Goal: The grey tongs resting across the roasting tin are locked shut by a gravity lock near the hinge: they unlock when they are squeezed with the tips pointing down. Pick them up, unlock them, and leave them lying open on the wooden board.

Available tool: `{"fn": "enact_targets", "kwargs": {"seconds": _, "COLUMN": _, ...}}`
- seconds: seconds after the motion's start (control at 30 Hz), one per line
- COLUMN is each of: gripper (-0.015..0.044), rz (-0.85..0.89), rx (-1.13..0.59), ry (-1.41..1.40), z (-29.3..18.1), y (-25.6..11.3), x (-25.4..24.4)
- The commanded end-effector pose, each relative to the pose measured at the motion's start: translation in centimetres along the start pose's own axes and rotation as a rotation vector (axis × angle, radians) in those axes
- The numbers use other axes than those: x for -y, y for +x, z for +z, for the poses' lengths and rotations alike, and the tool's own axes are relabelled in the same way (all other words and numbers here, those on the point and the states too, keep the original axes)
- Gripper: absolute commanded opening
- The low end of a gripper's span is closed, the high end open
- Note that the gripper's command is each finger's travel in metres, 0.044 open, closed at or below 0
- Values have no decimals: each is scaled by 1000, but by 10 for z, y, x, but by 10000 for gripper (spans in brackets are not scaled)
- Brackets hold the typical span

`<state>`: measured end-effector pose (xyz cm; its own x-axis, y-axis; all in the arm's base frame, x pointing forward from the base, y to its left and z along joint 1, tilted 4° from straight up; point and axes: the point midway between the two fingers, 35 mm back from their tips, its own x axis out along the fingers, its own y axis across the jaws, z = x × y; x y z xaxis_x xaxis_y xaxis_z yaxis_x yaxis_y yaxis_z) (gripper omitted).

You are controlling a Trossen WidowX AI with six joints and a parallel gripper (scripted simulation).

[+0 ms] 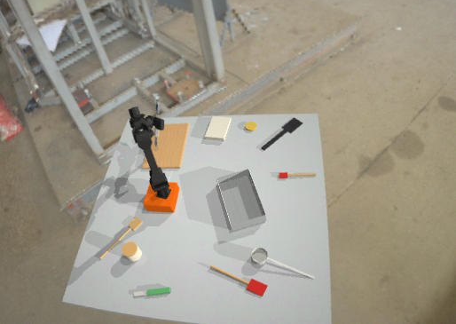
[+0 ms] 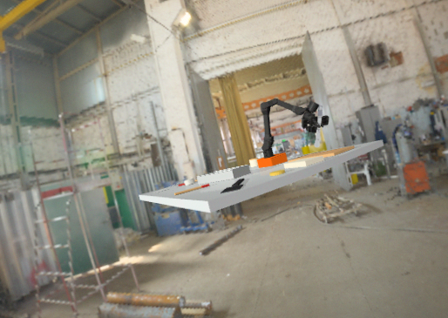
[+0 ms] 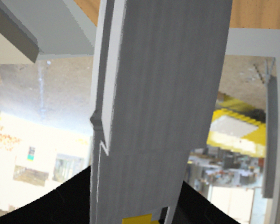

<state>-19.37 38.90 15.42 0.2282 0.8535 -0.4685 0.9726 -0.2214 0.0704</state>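
Note:
My gripper [image 1: 156, 124] [image 2: 315, 123] [image 3: 131, 171] is shut on the grey tongs [image 1: 156, 139] [image 2: 312, 138] [image 3: 166, 75]. It holds them in the air near the far left of the table, roughly upright and somewhat tilted, over or beside the wooden board [image 1: 173, 146] [image 2: 341, 151] [image 3: 261, 12]. The tongs look narrow in the top and exterior views; their lock, and whether their arms are apart, cannot be made out. The roasting tin [image 1: 255, 196] [image 2: 224, 174] stands on the table with nothing across it.
Beside the board lie a cream block [image 1: 217, 129] and a yellow disc [image 1: 251, 126]. A black spatula [image 1: 293, 125] lies at the far right. The orange arm base [image 1: 161, 202] stands nearer. A strainer [image 1: 259, 256], a red spatula [image 1: 256, 287] and a jar [image 1: 131, 251] are at the near side.

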Motion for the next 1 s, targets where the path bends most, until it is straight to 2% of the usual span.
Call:
{"fn": "enact_targets", "kwargs": {"seconds": 0.0, "gripper": -150, "rz": -17, "rx": 58, "ry": 0, "z": -2, "y": 8, "x": 5}}
{"fn": "enact_targets", "kwargs": {"seconds": 0.97, "gripper": -150, "rz": -41, "rx": 650, "ry": 7, "z": 42, "y": 52, "x": 1}}
